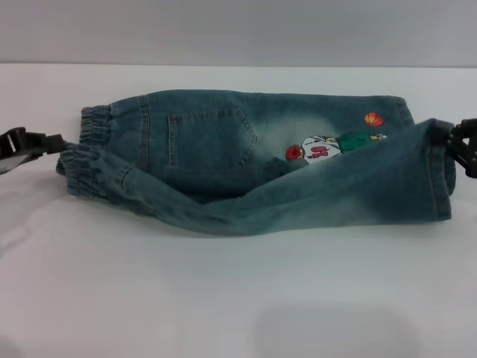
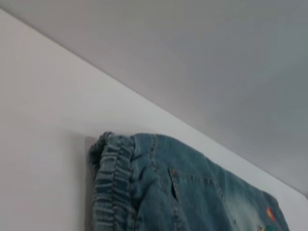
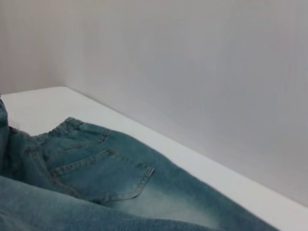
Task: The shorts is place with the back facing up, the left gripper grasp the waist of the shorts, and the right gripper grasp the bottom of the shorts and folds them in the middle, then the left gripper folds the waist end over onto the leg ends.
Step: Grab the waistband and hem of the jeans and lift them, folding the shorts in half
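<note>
no readable text, cartoon print [image 1: 322, 149] marks illegible on shorts [image 1: 261, 160]

Blue faded denim shorts [image 1: 261, 160] lay lengthwise across the table, near half lifted & partly folded over far half. Ruffled elastic waist [image 1: 93, 145] at left, leg hems [image 1: 440, 171] at right. Back pocket and cartoon print w/ orange ball showed.

Soft, even overhead light, no glare. White table [image 1: 223, 298] bright, faintly washed out. Faint shadow under shorts [image 1: 261, 160] along near edge. All views slightly soft; wrist views blurrier.
</note>
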